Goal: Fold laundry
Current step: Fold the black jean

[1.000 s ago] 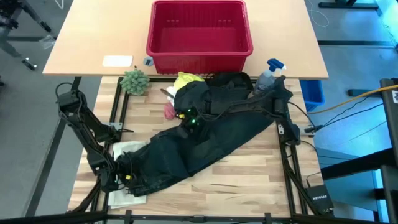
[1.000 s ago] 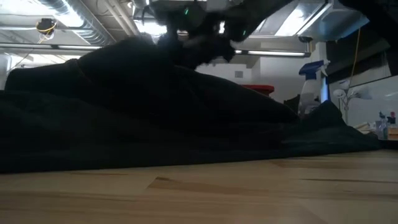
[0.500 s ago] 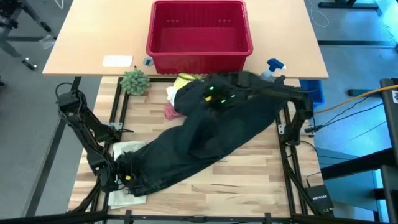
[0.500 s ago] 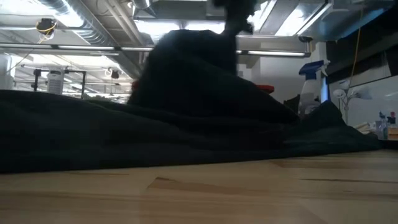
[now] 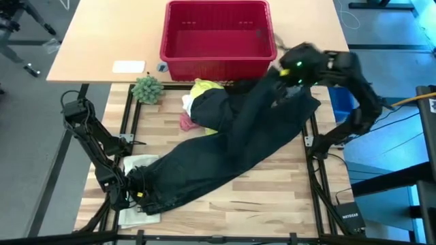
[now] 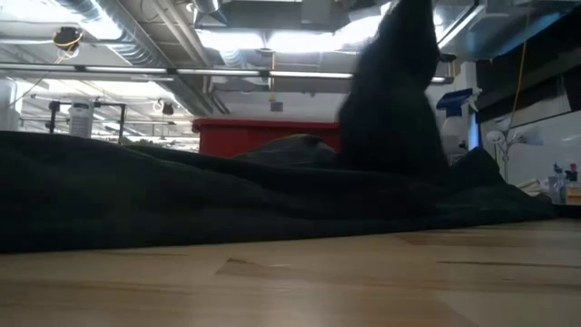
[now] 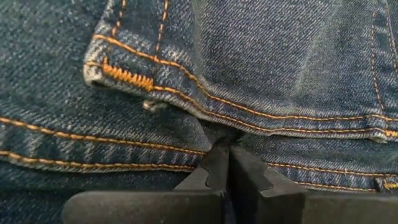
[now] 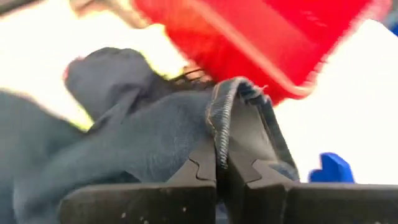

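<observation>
From above, the dark trousers [image 5: 218, 160] lie in a long diagonal band across the wooden table [image 5: 272, 197], from the near left corner up toward the far right. The left gripper [image 5: 139, 192] sits low at that near left corner, at the trousers' end, where a white cloth [image 5: 139, 163] shows beneath the denim. The right gripper [image 5: 289, 68] is raised at the far right, just beside the red basket [image 5: 218, 37], with the other end of the trousers hanging from it. A yellow T-shirt [image 5: 204, 88] and a pink cloth [image 5: 186, 121] peek out along the trousers' far edge, near a small green plant [image 5: 147, 88]. At table height, the trousers [image 6: 182, 200] spread wide across the boards and one part rises in a dark peak [image 6: 395, 91] before the red basket [image 6: 268, 136]. The left wrist view shows the left gripper [image 7: 229, 165] with jaws pressed together on a stitched denim seam [image 7: 249, 118]. The right wrist view shows the right gripper [image 8: 222, 171] clamped on a frayed trouser hem [image 8: 224, 118], the red basket [image 8: 261, 37] behind it.
</observation>
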You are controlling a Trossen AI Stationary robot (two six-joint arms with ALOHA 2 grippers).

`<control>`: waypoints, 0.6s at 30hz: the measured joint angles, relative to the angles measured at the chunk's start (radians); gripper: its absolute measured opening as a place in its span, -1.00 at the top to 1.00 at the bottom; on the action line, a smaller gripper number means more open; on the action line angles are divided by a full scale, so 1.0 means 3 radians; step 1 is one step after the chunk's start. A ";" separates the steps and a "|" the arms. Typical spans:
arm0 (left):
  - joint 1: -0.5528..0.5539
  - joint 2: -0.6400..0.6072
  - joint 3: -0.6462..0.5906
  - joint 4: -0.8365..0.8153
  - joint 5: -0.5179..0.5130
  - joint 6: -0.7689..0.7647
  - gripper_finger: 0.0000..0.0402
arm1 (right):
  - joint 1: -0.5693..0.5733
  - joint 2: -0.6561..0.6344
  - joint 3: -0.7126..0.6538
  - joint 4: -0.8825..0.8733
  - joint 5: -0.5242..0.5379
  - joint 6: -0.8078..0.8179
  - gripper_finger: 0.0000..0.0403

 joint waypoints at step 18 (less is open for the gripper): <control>0.0000 0.0001 0.0000 0.0009 -0.0006 -0.0022 1.00 | -0.1422 -0.0436 0.0013 0.0009 -0.0606 -0.0501 1.00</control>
